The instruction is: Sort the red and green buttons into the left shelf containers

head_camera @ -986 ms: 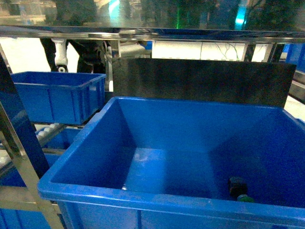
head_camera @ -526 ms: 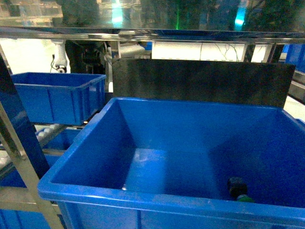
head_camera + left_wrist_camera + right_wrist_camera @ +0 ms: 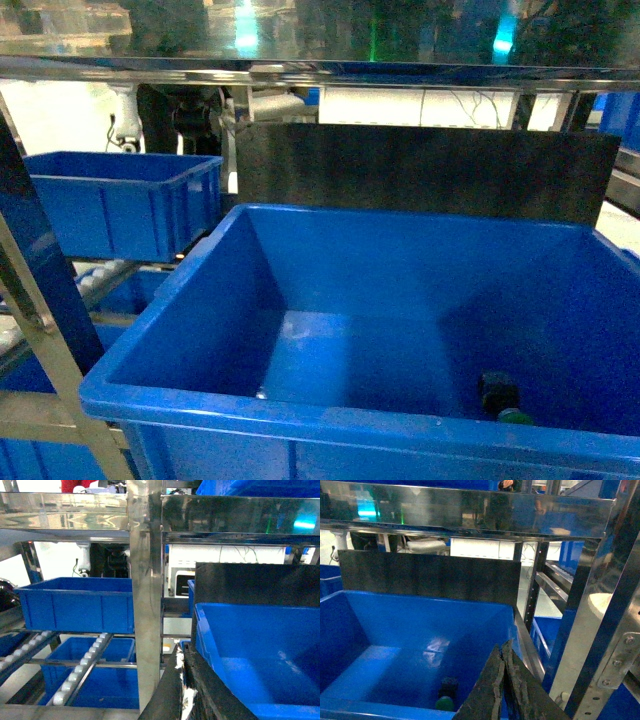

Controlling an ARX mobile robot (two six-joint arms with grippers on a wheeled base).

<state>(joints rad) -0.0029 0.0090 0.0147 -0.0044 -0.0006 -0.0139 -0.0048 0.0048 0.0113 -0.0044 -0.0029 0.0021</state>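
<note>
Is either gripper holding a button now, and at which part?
Neither. The left gripper and right gripper are shut on nothing; the green button lies in the bin.

head: close above big blue bin [image 3: 200, 290], slanting down into it
left wrist: level, faces shelf post [image 3: 145, 605], bin's left end at right
right wrist: level, over bin's right end [image 3: 350, 630]
shared: same bin, black panel [image 3: 430, 170] behind

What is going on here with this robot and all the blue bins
Nothing is being held right now. Both claws, left claw and right claw, look shut and empty at the near rim of a large blue bin. A green-capped button lies at the bin's front right corner. A smaller blue bin sits on the left shelf. No red button is visible.
</note>
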